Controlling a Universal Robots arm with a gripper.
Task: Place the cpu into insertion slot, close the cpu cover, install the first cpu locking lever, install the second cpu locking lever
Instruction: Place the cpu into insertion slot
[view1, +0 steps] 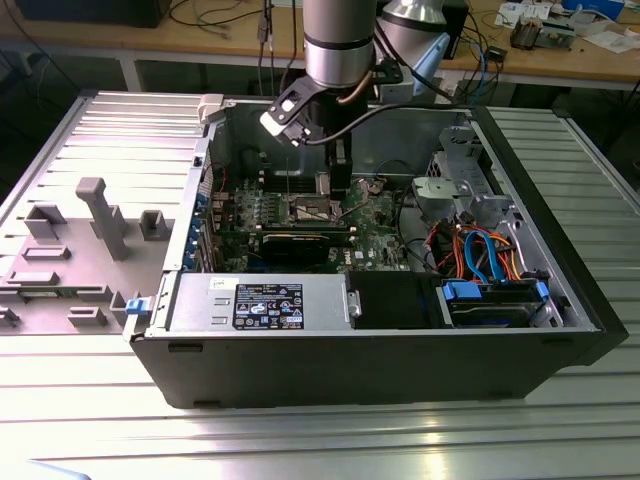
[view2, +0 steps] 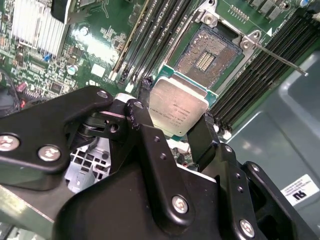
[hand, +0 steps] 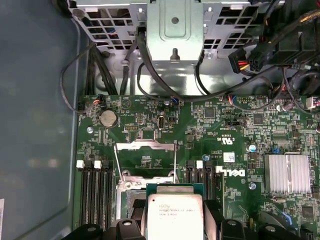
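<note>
My gripper (view1: 342, 186) hangs inside the open computer case, shut on the cpu (view2: 177, 107), a flat silver-topped square chip held by two opposite edges between black fingers (view2: 139, 117). The first wrist view has the cpu (hand: 174, 215) just above and partly covering the insertion slot (hand: 130, 189). In the second wrist view the insertion slot (view2: 205, 57) lies open beyond the chip, its dark pin field bare. The cpu cover (hand: 145, 146) stands raised at the socket's far side. A thin locking lever (view2: 280, 61) sticks out, unlatched, beside the socket.
Long memory slots (view2: 150, 40) flank the socket on both sides. A finned heat sink (hand: 285, 172) sits on the board nearby. A black expansion card (view1: 305, 243), a power supply (view1: 260, 303), a drive cage (view1: 455, 180) and coloured cables (view1: 480, 250) crowd the case.
</note>
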